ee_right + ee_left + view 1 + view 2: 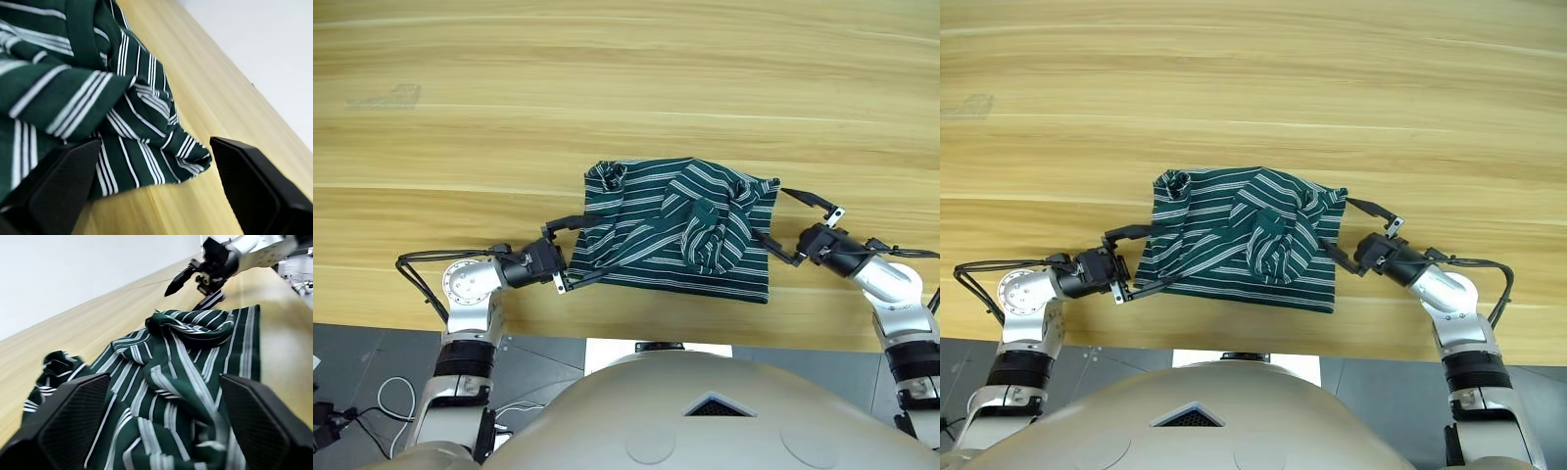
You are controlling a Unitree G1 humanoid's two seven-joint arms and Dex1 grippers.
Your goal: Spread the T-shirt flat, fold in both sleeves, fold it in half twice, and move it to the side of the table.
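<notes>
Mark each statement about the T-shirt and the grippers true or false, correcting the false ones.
1. The T-shirt lies smooth and flat on the table. False: it is rumpled, with cloth bunched at its middle.
2. The left gripper and the right gripper are both open. True.
3. The grippers are at opposite side edges of the T-shirt. True.
4. The T-shirt is plain red. False: it is dark green with white stripes.

Both arms low, angled inward, left pincer [595, 246] fingers spread wide, right pincer [770, 212] likewise
</notes>
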